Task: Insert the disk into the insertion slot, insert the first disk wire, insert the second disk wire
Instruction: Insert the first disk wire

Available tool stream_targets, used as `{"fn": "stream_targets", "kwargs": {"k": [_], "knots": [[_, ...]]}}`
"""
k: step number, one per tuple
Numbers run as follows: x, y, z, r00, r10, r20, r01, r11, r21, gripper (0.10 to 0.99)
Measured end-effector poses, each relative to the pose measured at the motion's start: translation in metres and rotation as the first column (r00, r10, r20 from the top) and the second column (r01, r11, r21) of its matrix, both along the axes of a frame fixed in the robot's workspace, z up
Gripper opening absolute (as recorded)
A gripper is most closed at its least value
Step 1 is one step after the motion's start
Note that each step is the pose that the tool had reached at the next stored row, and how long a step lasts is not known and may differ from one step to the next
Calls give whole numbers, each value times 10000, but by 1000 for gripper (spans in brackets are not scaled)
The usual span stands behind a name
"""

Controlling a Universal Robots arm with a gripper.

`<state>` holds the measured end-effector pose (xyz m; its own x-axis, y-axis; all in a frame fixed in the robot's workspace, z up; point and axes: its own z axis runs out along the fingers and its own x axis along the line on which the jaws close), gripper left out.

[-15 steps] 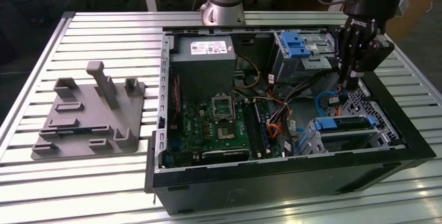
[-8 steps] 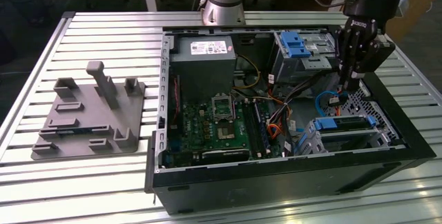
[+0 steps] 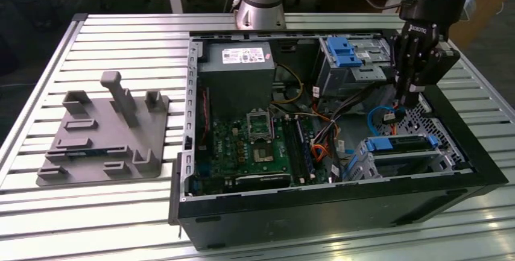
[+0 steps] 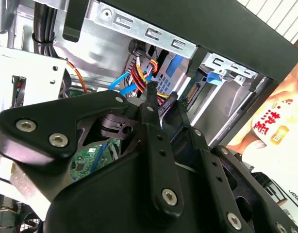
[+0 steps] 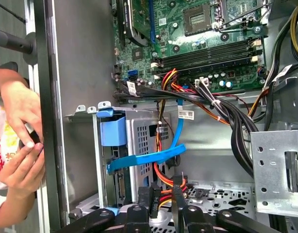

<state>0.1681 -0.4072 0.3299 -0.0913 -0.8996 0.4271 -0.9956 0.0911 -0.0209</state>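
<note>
Black end effector (image 3: 410, 97) pinches the dark plug (image 5: 156, 200) of the red and yellow wires (image 5: 160, 178). The disk (image 3: 400, 144) sits in its slot (image 3: 414, 163), lower right of the exterior view. A tilted plug might jam, or snag the blue cable (image 5: 149, 160).

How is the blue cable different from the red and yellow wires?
The blue cable is one flat strip; the red and yellow wires are several thin strands bunched together. The blue cable lies across the metal cage; the wires run to a black plug between the fingers. Both are bendy cords.
</note>
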Motion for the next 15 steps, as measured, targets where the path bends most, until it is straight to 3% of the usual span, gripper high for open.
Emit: {"fn": "stream_targets", "kwargs": {"k": [2,4,13,15], "knots": [[0,0,-2,10000,0,0,0,10000,0,306],[0,0,-3,10000,0,0,0,10000,0,176],[3,2,-7,10000,0,-2,0,10000,-10,165],[30,3,-7,10000,5,-55,-5,10000,-38,165]]}}
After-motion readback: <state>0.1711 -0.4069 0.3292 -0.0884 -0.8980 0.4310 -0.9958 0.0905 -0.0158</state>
